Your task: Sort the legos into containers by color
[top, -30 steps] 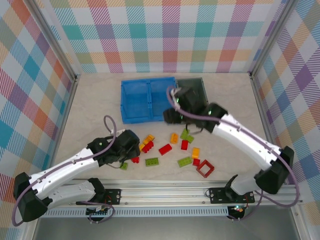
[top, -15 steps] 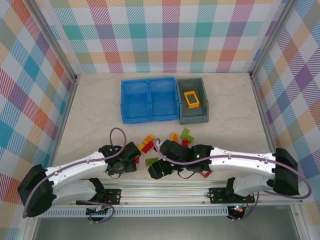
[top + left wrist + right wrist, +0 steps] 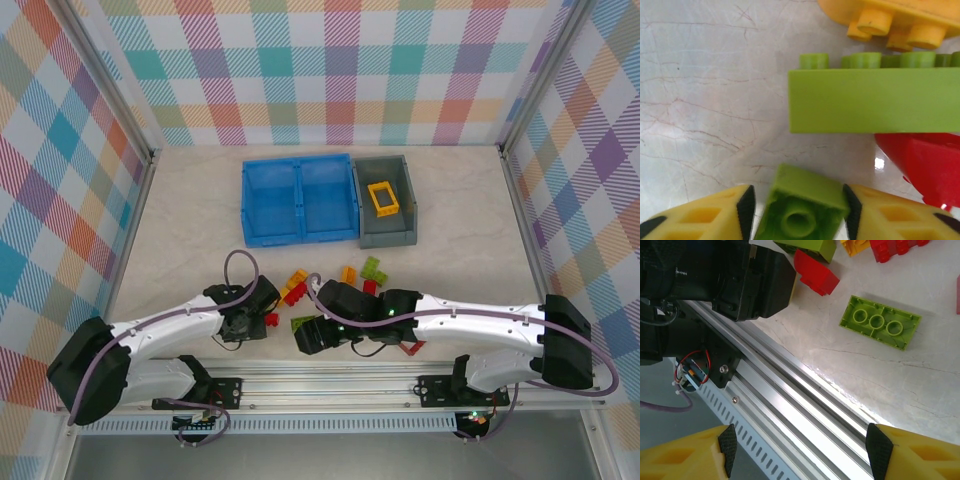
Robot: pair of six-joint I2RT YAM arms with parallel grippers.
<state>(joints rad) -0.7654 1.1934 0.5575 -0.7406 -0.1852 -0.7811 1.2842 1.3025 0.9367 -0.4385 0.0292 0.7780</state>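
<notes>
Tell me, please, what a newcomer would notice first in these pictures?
The left arm and right arm reach low over a heap of red, green and yellow legos near the front edge of the table. The left fingers are closing on a small green brick. At the back, a yellow frame lies in the grey bin, beside the blue bin.

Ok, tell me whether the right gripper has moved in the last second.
Yes. The right gripper has swung from beside the grey bin back toward the near rail, and now hangs open by the table's near edge.
</notes>
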